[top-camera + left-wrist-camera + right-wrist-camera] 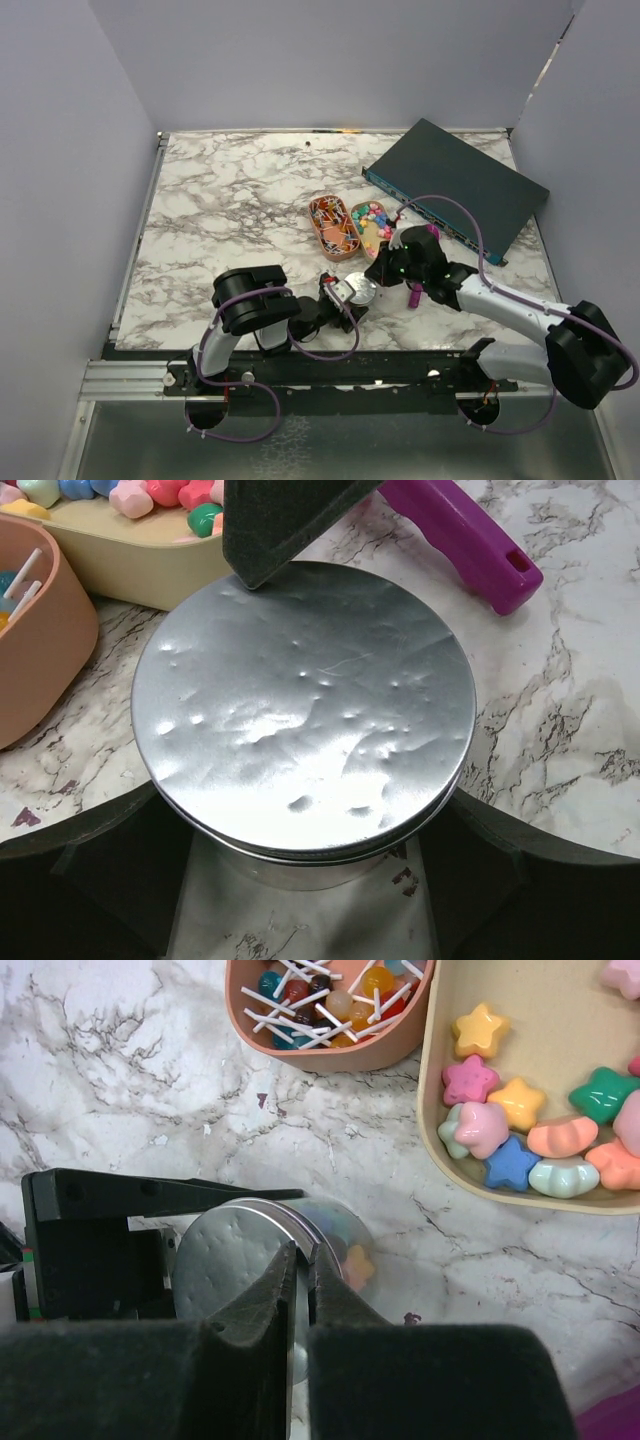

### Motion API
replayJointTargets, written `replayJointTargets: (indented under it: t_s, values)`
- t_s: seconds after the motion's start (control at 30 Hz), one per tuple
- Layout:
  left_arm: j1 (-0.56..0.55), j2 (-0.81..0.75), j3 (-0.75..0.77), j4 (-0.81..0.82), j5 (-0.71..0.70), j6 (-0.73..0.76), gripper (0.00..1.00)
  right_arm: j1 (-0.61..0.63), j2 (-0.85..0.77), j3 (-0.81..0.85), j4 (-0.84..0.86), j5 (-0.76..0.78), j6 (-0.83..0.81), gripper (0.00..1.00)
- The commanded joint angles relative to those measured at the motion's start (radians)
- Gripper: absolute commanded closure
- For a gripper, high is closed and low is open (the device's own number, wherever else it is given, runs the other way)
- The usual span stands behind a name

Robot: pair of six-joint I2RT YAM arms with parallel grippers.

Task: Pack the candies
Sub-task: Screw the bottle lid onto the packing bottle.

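The candies (pixel 520 1130) are pastel stars and chunks in a cream tray (pixel 430 1090), seen in the top view (pixel 372 222) right of centre. A small clear jar (pixel 355 1260) with a few candies inside stands near the front under a dented silver lid (pixel 300 700). My left gripper (pixel 305 830) has its jaws against both sides of the jar. My right gripper (pixel 303 1255) is shut on nothing, its tips against the lid near the rim at the jar's far side; one of its fingers (pixel 280 520) shows in the left wrist view. In the top view both grippers meet at the lid (pixel 358 291).
An orange tray (pixel 330 1055) of small coloured pieces with thin white sticks lies beside the cream tray, left of it (pixel 333 227). A purple handle (pixel 470 540) lies right of the jar. A dark teal flat box (pixel 455 187) sits at the back right.
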Motion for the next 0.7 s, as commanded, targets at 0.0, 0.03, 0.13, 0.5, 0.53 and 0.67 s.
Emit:
replayJointTargets:
  t_s: [0.0, 0.03, 0.13, 0.5, 0.53, 0.67]
  values:
    - [0.052, 0.179, -0.08, 0.231, 0.015, -0.183, 0.61, 0.09, -0.014, -0.094, -0.246, -0.201, 0.089, 0.96]
    - [0.055, 0.178, -0.078, 0.227, 0.014, -0.186, 0.61, 0.092, -0.02, -0.099, -0.246, -0.201, 0.094, 0.96]
    - [0.064, 0.174, -0.069, 0.209, 0.008, -0.189, 0.62, 0.099, -0.041, -0.113, -0.247, -0.194, 0.109, 0.97]
    - [0.086, 0.105, -0.03, 0.053, -0.031, -0.164, 0.63, 0.111, -0.117, -0.156, -0.269, -0.18, 0.152, 0.98]
    - [0.089, 0.103, -0.028, 0.045, -0.036, -0.163, 0.63, 0.112, -0.126, -0.158, -0.276, -0.174, 0.156, 0.98]
    - [0.099, 0.096, -0.025, 0.027, -0.051, -0.165, 0.64, 0.113, -0.163, -0.169, -0.298, -0.161, 0.177, 0.98]
